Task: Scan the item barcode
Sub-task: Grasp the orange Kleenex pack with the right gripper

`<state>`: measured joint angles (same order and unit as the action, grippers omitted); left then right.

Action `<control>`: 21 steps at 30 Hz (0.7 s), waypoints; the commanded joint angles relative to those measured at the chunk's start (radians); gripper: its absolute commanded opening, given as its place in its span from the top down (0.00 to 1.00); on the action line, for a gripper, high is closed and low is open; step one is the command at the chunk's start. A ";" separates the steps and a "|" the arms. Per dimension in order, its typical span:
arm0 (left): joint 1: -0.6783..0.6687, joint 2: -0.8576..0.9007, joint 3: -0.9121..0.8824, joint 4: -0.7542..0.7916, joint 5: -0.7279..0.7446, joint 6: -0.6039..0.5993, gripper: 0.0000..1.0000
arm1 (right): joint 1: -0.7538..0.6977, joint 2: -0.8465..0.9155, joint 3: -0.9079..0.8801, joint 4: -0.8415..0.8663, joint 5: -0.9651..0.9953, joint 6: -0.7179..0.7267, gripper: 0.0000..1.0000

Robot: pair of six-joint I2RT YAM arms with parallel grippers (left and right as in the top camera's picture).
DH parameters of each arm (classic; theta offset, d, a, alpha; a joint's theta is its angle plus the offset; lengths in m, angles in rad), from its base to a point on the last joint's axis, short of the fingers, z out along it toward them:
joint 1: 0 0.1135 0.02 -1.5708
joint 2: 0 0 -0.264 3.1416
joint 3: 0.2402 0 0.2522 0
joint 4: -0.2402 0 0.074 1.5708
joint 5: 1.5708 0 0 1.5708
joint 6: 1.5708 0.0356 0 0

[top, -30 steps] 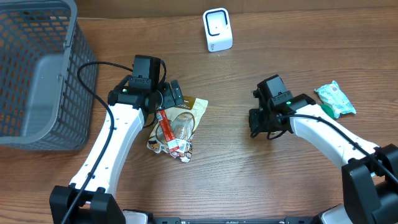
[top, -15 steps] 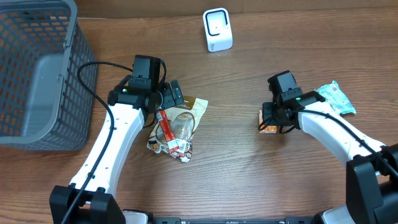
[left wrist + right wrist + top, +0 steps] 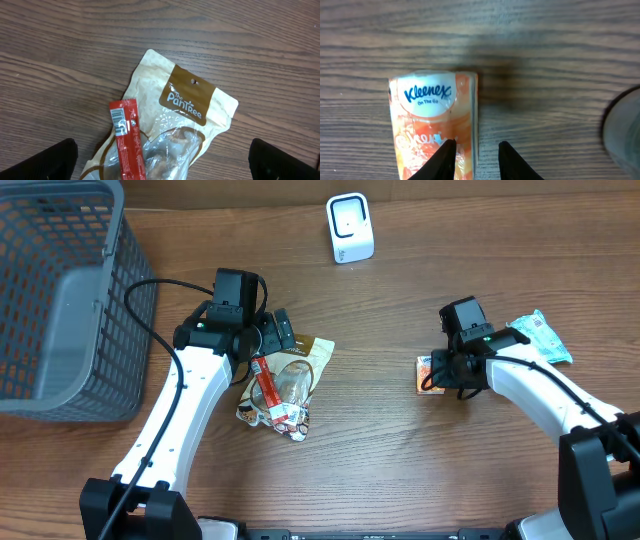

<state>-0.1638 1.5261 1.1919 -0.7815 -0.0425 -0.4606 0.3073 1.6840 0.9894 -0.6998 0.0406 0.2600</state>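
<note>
Left arm point(image 3: 175, 415) bent, jaws spread wide; right arm point(image 3: 540, 388) stretched inward, jaws slightly parted.

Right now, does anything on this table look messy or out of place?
Only mildly. The red stick sachet lies slantwise across the crumpled tan-and-clear Pantree snack pouch, so the two overlap in a small heap. The orange Kleenex tissue pack lies flat and looks whole. Nothing appears spilled or torn.

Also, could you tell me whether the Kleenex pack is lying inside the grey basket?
No, the Kleenex pack lies on the table by the right end effector, away from the basket.
</note>
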 commanded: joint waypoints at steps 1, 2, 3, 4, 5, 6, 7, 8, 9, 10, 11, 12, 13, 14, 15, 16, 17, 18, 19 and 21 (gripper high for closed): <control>0.000 -0.010 0.017 0.000 -0.013 0.023 0.00 | -0.004 -0.004 -0.043 0.036 -0.019 -0.006 0.71; 0.000 -0.010 0.017 0.000 -0.013 0.023 0.00 | -0.004 -0.004 -0.055 0.053 -0.019 -0.006 0.71; 0.000 -0.010 0.017 0.000 -0.013 0.023 0.00 | -0.004 -0.004 -0.062 0.064 -0.019 -0.006 0.71; 0.000 -0.010 0.017 0.000 -0.013 0.023 0.00 | -0.004 -0.003 -0.072 0.078 -0.019 -0.006 0.71; 0.000 -0.010 0.017 0.000 -0.013 0.023 0.00 | -0.004 -0.003 -0.080 0.089 -0.019 -0.006 0.71; 0.000 -0.010 0.017 0.000 -0.013 0.023 0.00 | -0.004 -0.003 -0.089 0.098 -0.019 -0.006 0.71; 0.000 -0.010 0.017 0.000 -0.013 0.023 0.00 | -0.004 -0.003 -0.093 0.102 -0.019 -0.006 0.71; 0.000 -0.010 0.017 0.000 -0.013 0.023 0.00 | -0.004 -0.003 -0.095 0.102 -0.019 -0.006 0.71; 0.000 -0.010 0.017 0.000 -0.013 0.023 0.00 | -0.004 -0.003 -0.095 0.102 -0.019 -0.006 0.71; 0.000 -0.010 0.017 0.000 -0.013 0.023 0.00 | -0.004 -0.003 -0.095 0.105 -0.019 -0.006 0.71; 0.000 -0.010 0.017 0.000 -0.013 0.023 0.01 | -0.004 -0.004 -0.092 0.107 -0.019 -0.006 0.71; 0.000 -0.010 0.017 0.000 -0.013 0.023 0.00 | -0.004 -0.004 -0.087 0.108 -0.019 -0.007 0.71; 0.000 -0.010 0.017 0.000 -0.013 0.023 0.00 | -0.004 -0.005 -0.076 0.104 -0.019 -0.007 0.71; 0.000 -0.010 0.017 0.000 -0.013 0.023 0.00 | -0.004 -0.007 -0.061 0.098 -0.020 -0.006 0.70; 0.000 -0.010 0.017 0.000 -0.013 0.023 0.00 | -0.004 -0.010 -0.044 0.088 -0.020 -0.006 0.70; 0.000 -0.010 0.017 0.000 -0.013 0.023 0.00 | -0.004 -0.013 -0.025 0.078 -0.020 -0.006 0.70; 0.000 -0.010 0.017 0.000 -0.013 0.023 0.00 | -0.004 -0.016 -0.003 0.066 -0.020 -0.006 0.69; 0.000 -0.010 0.017 0.000 -0.013 0.023 0.00 | -0.004 -0.017 0.015 0.057 -0.020 -0.006 0.67; 0.000 -0.010 0.017 0.000 -0.013 0.023 0.01 | -0.004 -0.018 0.033 0.047 -0.020 -0.006 0.67; 0.000 -0.010 0.017 0.000 -0.013 0.023 0.00 | -0.004 -0.018 0.050 0.036 -0.021 -0.006 0.67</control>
<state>-0.1638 1.5261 1.1919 -0.7818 -0.0425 -0.4606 0.3073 1.6840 0.9852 -0.6624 0.0250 0.2600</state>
